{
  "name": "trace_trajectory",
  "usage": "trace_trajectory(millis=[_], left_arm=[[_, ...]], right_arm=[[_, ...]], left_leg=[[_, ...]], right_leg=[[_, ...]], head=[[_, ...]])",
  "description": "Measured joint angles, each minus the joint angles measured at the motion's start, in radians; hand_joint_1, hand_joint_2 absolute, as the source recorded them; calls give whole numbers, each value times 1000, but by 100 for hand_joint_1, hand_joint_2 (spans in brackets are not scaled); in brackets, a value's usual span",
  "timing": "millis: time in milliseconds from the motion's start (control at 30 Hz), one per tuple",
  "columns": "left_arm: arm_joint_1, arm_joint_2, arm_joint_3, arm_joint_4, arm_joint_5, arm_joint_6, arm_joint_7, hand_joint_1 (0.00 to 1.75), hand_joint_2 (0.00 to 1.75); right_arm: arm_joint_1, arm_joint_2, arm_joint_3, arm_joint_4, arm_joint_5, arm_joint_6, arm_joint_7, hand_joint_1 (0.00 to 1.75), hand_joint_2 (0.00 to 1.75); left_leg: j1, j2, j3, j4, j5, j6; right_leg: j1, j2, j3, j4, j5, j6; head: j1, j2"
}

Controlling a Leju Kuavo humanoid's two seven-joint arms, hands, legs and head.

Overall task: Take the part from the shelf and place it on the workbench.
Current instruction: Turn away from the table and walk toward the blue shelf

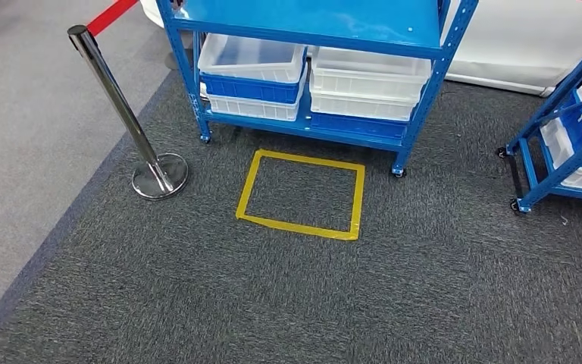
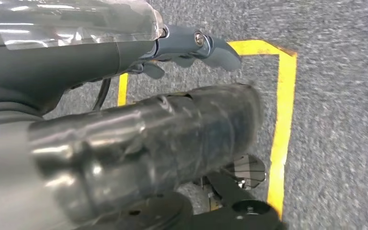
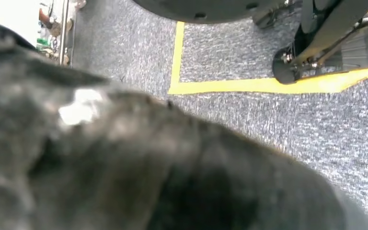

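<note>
A blue wheeled shelf point(image 1: 303, 30) stands ahead of me on the dark carpet. Its lower level holds white and blue bins point(image 1: 251, 59) stacked side by side, and I cannot make out what lies in them. My left hand point(image 2: 172, 129) hangs over the floor, its thick thumb apart from the darker fingers point(image 2: 211, 48), with carpet showing between them and nothing held. My right hand point(image 3: 124, 167) is a dark blur close to its camera, so I cannot tell how its fingers lie.
A yellow tape rectangle point(image 1: 301, 225) marks the carpet in front of the shelf. A chrome stanchion point(image 1: 114, 98) with a red belt stands to the left. A second blue shelf point(image 1: 568, 144) with bins is at the right edge.
</note>
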Motion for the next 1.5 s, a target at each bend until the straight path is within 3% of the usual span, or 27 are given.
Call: trace_trajectory(millis=[67,100,133,200,267,333,433,500,567,600,633,700,767,867,967,1000,1067,1100,1133,1167,1233,1267,1333,1433,1500], left_arm=[[2,0,0,0,0,0,0,0,0],[3,0,0,0,0,0,1,0,0],[5,0,0,0,0,0,1,0,0],[6,0,0,0,0,0,3,0,0],[6,1,0,0,0,0,4,0,0],[4,2,0,0,0,0,5,0,0],[6,2,0,0,0,1,6,0,0],[6,2,1,0,0,0,5,0,0],[4,2,1,0,-1,-1,4,0,0],[4,2,1,0,-1,-1,4,0,0],[4,1,1,0,-2,-2,3,0,0],[6,1,1,0,-2,-2,3,0,0],[7,0,1,0,-2,-2,2,0,0],[2,-1,1,0,-2,-2,1,0,0],[-1,-1,1,0,-2,-2,0,0,0],[-1,-1,1,0,-2,-2,0,0,0],[0,-1,1,0,-2,-3,1,0,0],[2,-1,1,0,-2,-3,1,0,0],[3,-1,1,0,-2,-3,2,0,0],[5,-1,1,0,-2,-3,3,0,0],[6,-1,1,0,-2,-3,3,0,0],[6,-1,1,0,-2,-3,3,0,0],[4,-1,1,0,-2,-3,3,0,0],[4,-1,2,0,-2,-2,3,0,0],[5,-1,2,0,-2,-2,3,0,0]], right_arm=[[-2,0,0,0,0,0,0,0,0],[-2,0,0,0,0,0,0,0,0],[-2,0,0,0,1,0,0,0,0],[-2,1,0,0,1,1,2,0,0],[-3,2,0,0,2,1,3,0,0],[-5,4,0,1,2,3,3,0,0],[-9,4,0,1,2,6,2,0,0],[-9,3,0,1,2,9,1,0,0],[-9,3,0,1,2,13,0,0,0],[-9,3,0,1,2,15,0,0,0],[-8,3,0,1,2,15,0,0,0],[-6,2,0,1,3,15,0,0,0],[-3,1,0,1,4,15,0,0,0],[-4,0,0,2,4,15,0,0,0],[-3,-1,0,2,5,15,0,0,0],[-3,-1,0,2,6,15,0,0,0],[-4,-1,0,2,7,15,0,0,0],[-4,-1,0,2,8,15,0,0,0],[-4,-1,0,2,9,15,0,0,0],[-4,-1,0,2,10,15,0,0,0],[-3,-1,0,2,13,15,0,0,0],[-3,-1,0,2,13,16,0,0,0],[-5,0,0,2,15,16,0,0,0],[-10,-1,0,2,16,17,-1,0,0],[-11,-1,0,2,16,17,-1,0,0]], left_leg=[[0,0,-84,130,-37,-1],[0,0,-114,165,-34,0],[-1,0,-126,163,-10,3],[-3,-1,-102,59,78,13],[-9,-1,-64,-47,130,24],[-16,-2,-51,-76,127,31],[-10,-3,-31,-102,128,42],[-5,-2,-15,-117,128,50],[-4,-2,-5,-119,120,54],[-4,-2,1,-119,114,54],[-4,-2,10,-119,106,53],[-3,-3,31,-119,90,47],[-5,-4,43,-118,75,37],[-6,-3,48,-121,66,20],[-4,-3,45,-88,40,5],[-3,-3,21,-37,16,2],[-2,-3,-63,103,-31,-2],[-2,-3,-103,158,-39,-3],[-2,-3,-125,175,-25,-2],[-2,-3,-128,152,10,0],[-4,-4,-89,25,105,10],[-6,-4,-66,-35,133,15],[-12,-4,-44,-86,142,22],[-11,-5,-34,-101,139,34],[-5,-5,-19,-116,139,44]], right_leg=[[3,0,9,-1,-9,-9],[5,2,15,-1,-14,-11],[6,5,23,0,-20,-11],[9,8,43,0,-34,-9],[12,9,53,1,-48,0],[12,9,55,-1,-56,11],[10,6,63,3,-68,28],[7,5,24,83,-106,37],[2,4,-58,211,-147,45],[0,4,-90,249,-145,47],[-2,4,-105,253,-123,49],[-6,3,-81,153,-33,48],[-2,2,-42,46,22,42],[8,3,-27,13,18,27],[0,1,-4,-5,13,7],[-2,0,6,-11,10,0],[2,0,15,-13,2,-9],[4,1,20,-13,-3,-11],[5,3,27,-13,-8,-12],[7,5,37,-13,-15,-11],[9,7,56,-13,-30,-7],[11,8,61,-12,-37,-3],[12,8,64,-11,-47,7],[11,7,71,-12,-56,25],[10,6,47,47,-88,36]], head=[[0,0],[0,0],[0,0],[0,0],[0,0],[0,0],[1,0],[3,0],[5,0],[5,0],[5,0],[5,0],[5,0],[4,0],[2,0],[1,0],[0,0],[0,0],[0,0],[0,0],[0,0],[1,0],[1,0],[1,0],[2,0]])
